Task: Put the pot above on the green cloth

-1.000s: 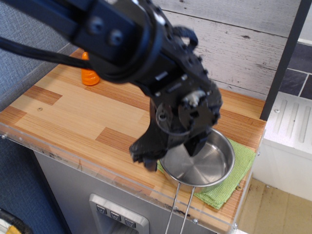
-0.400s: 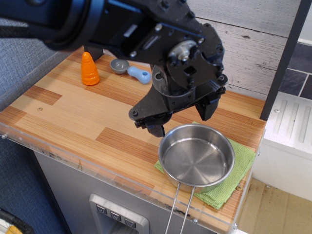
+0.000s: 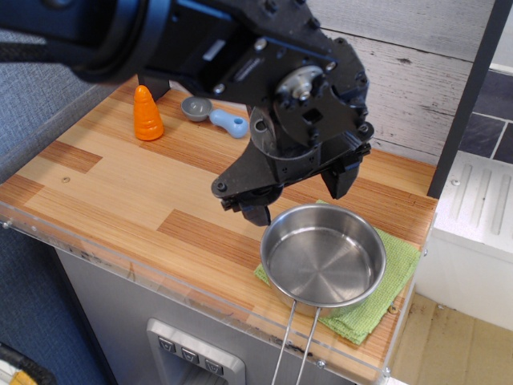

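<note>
Since a second ago the gripper has lifted off the pot and hangs just above its far rim, jaws spread, gripping nothing. The pot sits below and in front of it on the green cloth. Shiny thin steel, probably light, stiff and slippery; its rim or the wire handle looks the best hold.
</note>
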Robot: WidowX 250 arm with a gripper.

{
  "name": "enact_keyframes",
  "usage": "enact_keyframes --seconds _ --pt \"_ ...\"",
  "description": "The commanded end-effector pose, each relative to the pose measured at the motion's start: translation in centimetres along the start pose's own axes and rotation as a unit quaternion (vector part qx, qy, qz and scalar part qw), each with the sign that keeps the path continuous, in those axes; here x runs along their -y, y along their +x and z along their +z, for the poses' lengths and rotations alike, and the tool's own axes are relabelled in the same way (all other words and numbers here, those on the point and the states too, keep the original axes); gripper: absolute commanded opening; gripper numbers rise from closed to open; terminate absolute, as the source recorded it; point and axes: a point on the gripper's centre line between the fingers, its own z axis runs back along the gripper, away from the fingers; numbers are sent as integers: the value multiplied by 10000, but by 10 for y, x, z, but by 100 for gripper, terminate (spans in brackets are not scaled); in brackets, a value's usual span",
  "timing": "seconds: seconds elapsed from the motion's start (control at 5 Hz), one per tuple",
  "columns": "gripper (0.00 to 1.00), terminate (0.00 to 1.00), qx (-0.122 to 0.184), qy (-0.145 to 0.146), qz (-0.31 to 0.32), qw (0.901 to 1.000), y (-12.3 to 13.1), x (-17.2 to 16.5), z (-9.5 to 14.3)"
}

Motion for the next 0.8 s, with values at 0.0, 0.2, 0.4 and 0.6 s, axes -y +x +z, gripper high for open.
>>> enact_keyframes --seconds 0.0,0.2,0.4,0.6 --pt "100 0 74 -158 42 9998 -1 1 8" --pt "100 0 74 -158 42 9998 -1 1 8" --pt "100 0 74 -158 42 9998 -1 1 8" --pt "100 100 74 -158 42 9998 -1 1 8"
